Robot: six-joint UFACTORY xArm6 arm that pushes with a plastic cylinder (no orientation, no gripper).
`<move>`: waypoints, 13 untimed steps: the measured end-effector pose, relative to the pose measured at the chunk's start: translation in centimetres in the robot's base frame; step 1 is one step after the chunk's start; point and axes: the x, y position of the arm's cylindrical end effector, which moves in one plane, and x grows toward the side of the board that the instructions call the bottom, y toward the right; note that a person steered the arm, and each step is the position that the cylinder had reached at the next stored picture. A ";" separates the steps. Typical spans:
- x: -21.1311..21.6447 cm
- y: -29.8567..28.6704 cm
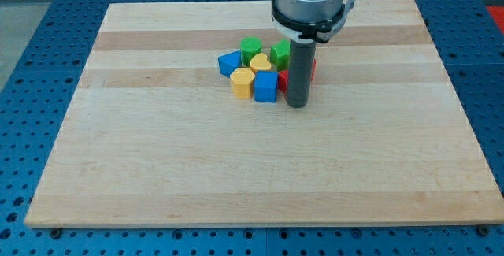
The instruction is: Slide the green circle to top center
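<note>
The green circle sits at the upper left of a tight cluster of blocks near the board's top centre. Around it lie a blue block, a yellow heart, a yellow block, a blue cube and a green star-like block. Red blocks are mostly hidden behind the rod. My tip rests on the board at the cluster's right edge, just right of the blue cube and well right of the green circle.
The wooden board lies on a blue perforated table. The arm's grey flange hangs over the board's top centre, hiding part of the far edge.
</note>
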 end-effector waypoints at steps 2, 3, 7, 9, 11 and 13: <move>0.2 -2.4; -0.6 -3.0; -7.2 0.4; -7.4 4.9; -8.9 8.0; -8.2 9.6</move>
